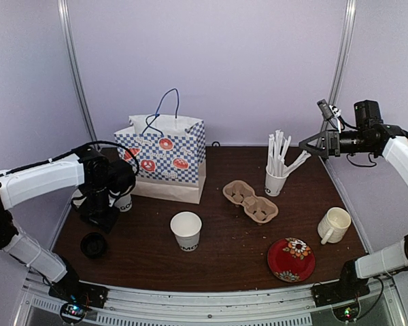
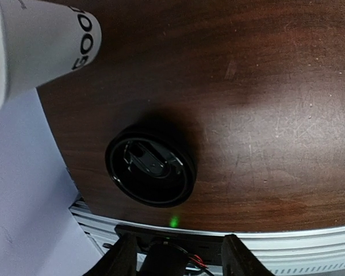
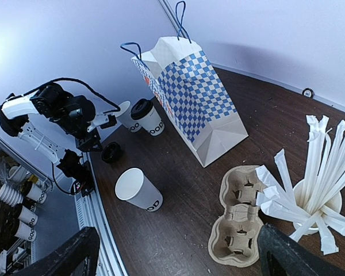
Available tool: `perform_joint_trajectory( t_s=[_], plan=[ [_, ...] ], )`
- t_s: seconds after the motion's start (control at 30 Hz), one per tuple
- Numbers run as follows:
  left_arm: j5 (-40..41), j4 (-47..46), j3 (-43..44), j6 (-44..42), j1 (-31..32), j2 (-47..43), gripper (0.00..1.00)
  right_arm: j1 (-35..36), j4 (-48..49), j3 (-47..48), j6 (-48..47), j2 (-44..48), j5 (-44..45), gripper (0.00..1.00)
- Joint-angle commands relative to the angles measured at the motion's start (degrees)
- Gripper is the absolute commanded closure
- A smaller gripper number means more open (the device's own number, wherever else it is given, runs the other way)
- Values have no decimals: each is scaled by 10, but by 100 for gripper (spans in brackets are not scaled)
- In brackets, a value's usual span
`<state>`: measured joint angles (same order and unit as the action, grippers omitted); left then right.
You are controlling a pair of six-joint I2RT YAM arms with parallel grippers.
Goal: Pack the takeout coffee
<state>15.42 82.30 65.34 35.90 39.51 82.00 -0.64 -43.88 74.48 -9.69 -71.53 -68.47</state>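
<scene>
Tabletop, cup half hidden behind left arm

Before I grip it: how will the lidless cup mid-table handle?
The lidless cup is paper with nothing bracing its open rim, so it would probably squash under a hard pinch. Its inside looks empty, so likely light and easy to tip.

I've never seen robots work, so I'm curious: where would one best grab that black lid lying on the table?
Probably the outer rim, pinched across its width, coming straight down from above. The black lid lies flat on the table, round and low, with no tall side to squeeze. The open left end effector looks down on it.
</scene>
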Motion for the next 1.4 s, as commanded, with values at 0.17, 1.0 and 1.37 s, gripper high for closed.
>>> perform_joint_trajectory(
  t_s=[0.17, 1.0, 1.37],
  plan=[
    [-75, -135, -102, 51, -54, 22, 47, -1, 13, 4, 10, 0, -19, 1],
    [-94, -198, -172, 44, -132, 16, 90, -1, 22, -1, 16, -5, -21, 1],
    [-91, -121, -136, 46, -132, -37, 100, -1, 25, -5, 17, -4, -22, 1]
  ],
)
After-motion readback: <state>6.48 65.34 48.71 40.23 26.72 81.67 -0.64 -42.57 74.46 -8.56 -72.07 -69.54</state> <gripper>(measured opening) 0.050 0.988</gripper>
